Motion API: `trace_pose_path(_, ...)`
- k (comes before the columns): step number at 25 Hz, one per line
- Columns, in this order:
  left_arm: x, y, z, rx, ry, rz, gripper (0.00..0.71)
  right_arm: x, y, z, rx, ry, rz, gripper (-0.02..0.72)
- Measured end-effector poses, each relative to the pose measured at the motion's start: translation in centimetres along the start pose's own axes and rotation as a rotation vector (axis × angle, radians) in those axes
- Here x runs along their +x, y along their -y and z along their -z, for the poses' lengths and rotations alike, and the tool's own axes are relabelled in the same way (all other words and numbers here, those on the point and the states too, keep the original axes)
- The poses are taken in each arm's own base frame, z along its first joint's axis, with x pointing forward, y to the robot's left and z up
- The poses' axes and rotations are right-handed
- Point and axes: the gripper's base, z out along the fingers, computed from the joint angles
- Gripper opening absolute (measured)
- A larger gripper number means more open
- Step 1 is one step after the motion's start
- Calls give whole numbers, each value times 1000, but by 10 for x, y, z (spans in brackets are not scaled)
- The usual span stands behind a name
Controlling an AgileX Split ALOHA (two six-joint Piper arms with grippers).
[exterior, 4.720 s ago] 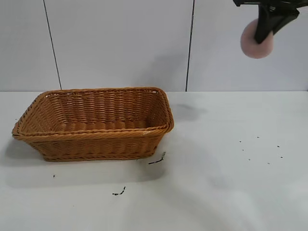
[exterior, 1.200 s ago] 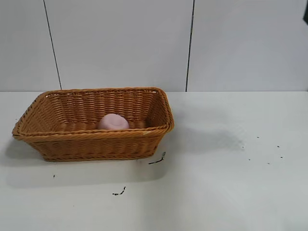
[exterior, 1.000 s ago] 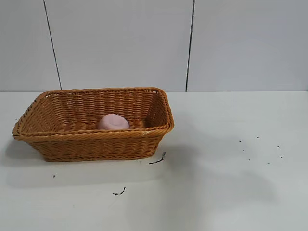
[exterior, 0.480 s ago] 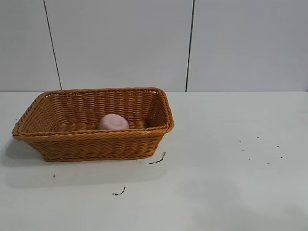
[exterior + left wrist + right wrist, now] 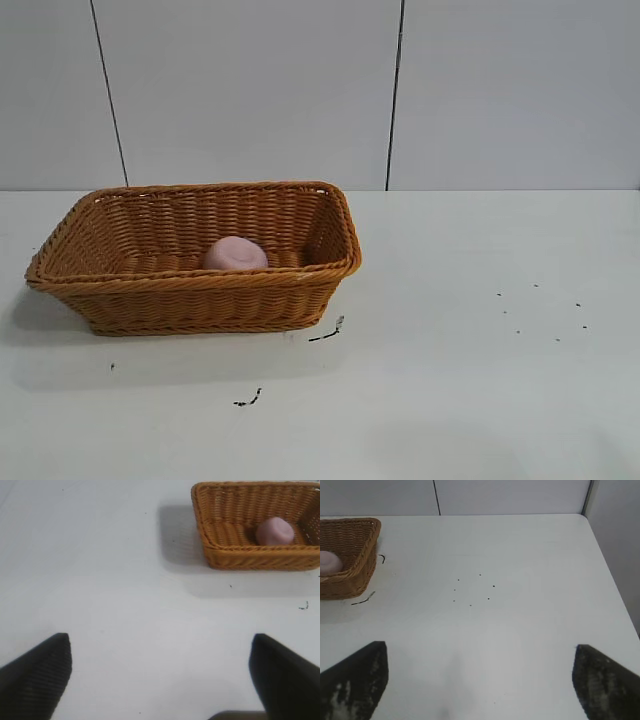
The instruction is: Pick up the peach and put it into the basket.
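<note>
The pale-pink peach [image 5: 235,254] lies inside the orange-brown wicker basket [image 5: 190,285] on the left of the white table. Both wrist views show them too: peach [image 5: 274,531] in the basket [image 5: 250,560], and peach [image 5: 329,562] in the basket [image 5: 355,575]. Neither arm appears in the exterior view. My left gripper [image 5: 160,652] hangs open over bare table, well away from the basket. My right gripper [image 5: 480,662] is also open, above the table's right part, with nothing between its fingers.
Small dark specks [image 5: 540,312] dot the table right of the middle, and two dark scraps [image 5: 328,331] lie in front of the basket. A grey panelled wall [image 5: 400,90] stands behind. The table's edge [image 5: 615,580] runs past the right gripper.
The peach was held high at the right by the right gripper several seconds ago; now it rests in the basket. Over the last second nothing moves except a fading shadow on the table.
</note>
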Motion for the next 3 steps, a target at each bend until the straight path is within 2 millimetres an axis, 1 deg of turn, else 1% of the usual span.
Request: trace_pose_path(3,0,0,0,0,0,0,693,0,0,0,0,1,0,696)
